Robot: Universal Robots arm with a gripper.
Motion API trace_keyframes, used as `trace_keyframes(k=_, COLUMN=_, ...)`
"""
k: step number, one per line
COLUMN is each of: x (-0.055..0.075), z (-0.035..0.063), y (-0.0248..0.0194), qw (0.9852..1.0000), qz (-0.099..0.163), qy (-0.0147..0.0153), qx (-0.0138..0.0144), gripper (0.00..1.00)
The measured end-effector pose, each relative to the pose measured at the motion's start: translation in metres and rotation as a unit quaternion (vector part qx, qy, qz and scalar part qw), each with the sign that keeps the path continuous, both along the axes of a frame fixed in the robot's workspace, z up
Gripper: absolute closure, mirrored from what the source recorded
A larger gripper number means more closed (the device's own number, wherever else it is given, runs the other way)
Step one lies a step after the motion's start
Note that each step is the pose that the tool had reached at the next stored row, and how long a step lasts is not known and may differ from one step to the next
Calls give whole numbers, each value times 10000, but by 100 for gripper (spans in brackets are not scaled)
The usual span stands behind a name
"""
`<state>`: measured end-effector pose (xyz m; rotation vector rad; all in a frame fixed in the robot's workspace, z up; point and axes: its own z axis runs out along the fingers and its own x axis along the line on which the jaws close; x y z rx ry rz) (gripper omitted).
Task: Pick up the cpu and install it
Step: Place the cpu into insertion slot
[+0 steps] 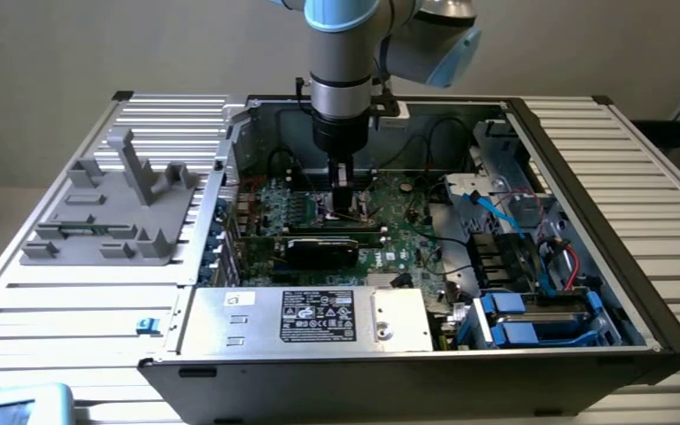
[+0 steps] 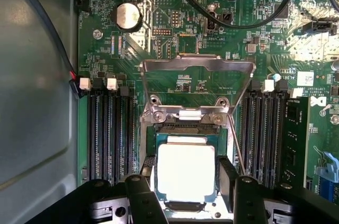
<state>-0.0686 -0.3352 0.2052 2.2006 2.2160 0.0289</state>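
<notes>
**A:** What's to the exterior view's left?

**B:** A grey fixture (image 1: 110, 212) on the tabletop (image 1: 68, 310). It sits outside the computer case (image 1: 411, 381), well off from the socket (image 2: 185, 127).

**A:** And at the socket itself?

**B:** The hand (image 1: 346, 211) (image 2: 185, 181) is down over it. Its fingers (image 2: 142, 197) press two opposite sides of the cpu (image 2: 185, 171), gripping it. The cpu lies level in the socket's opening; whether it is fully seated, I cannot tell. The metal load frame (image 2: 196, 65) stands open just past the socket.

**A:** Further right?

**B:** Blue drive brackets (image 1: 529, 319) inside the case, well to the socket's right in the exterior view.
</notes>
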Motion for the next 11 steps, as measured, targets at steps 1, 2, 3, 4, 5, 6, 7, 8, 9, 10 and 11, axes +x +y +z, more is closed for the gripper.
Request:
trace_keyframes(k=1, x=0, z=0, y=0, qw=10000, qz=-2, qy=-3, qx=-3, gripper=44)
trace_keyframes(k=2, x=-1, z=-1, y=0, qw=10000, qz=-8, qy=-11, qx=-4, gripper=44)
trace_keyframes(k=3, x=0, z=-2, y=0, qw=10000, qz=-18, qy=-20, qx=-4, gripper=44)
trace_keyframes(k=4, x=0, z=-3, y=0, qw=10000, qz=-34, qy=-26, qx=-5, gripper=44)
trace_keyframes(k=5, x=0, z=-3, y=1, qw=10000, qz=-65, qy=-28, qx=-4, gripper=44)
trace_keyframes(k=6, x=0, z=-3, y=1, qw=10000, qz=-88, qy=-28, qx=-4, gripper=44)
trace_keyframes(k=7, x=0, z=-3, y=0, qw=10000, qz=-89, qy=-28, qx=-4, gripper=44)
trace_keyframes(k=8, x=0, z=-4, y=0, qw=10000, qz=-90, qy=-28, qx=-4, gripper=44)
trace_keyframes(k=9, x=0, z=-4, y=1, qw=10000, qz=-90, qy=-29, qx=-6, gripper=44)
trace_keyframes(k=10, x=-1, z=-5, y=3, qw=10000, qz=-92, qy=-30, qx=-17, gripper=44)
trace_keyframes(k=11, x=-2, z=-5, y=6, qw=9999, qz=-92, qy=-31, qx=-37, gripper=44)
